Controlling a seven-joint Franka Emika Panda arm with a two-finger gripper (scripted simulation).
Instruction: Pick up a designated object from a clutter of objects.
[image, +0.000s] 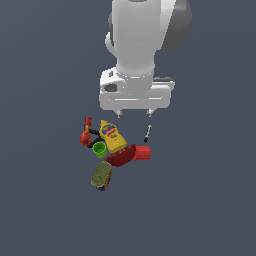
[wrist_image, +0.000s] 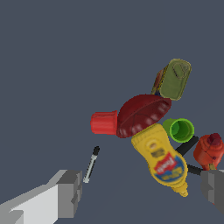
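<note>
The designated object, a short can (image: 101, 175) (wrist_image: 174, 78) with an olive-green top and dark blue sides, lies at the near end of the clutter, beside the dark red bowl (image: 121, 156) (wrist_image: 142, 114). My gripper (image: 134, 114) (wrist_image: 142, 192) hangs open well above the floor, behind the clutter, holding nothing. In the wrist view its grey fingers (wrist_image: 70, 192) frame the yellow mustard bottle (wrist_image: 162, 161) (image: 112, 135). The can is apart from both fingers.
Around the bottle lie a small green cup (image: 99, 149) (wrist_image: 179, 130), a red cup (image: 142, 153) (wrist_image: 104, 122), a red tool (image: 86, 134) (wrist_image: 210, 150) and a black marker (image: 147, 133) (wrist_image: 91, 164). The floor is plain dark grey.
</note>
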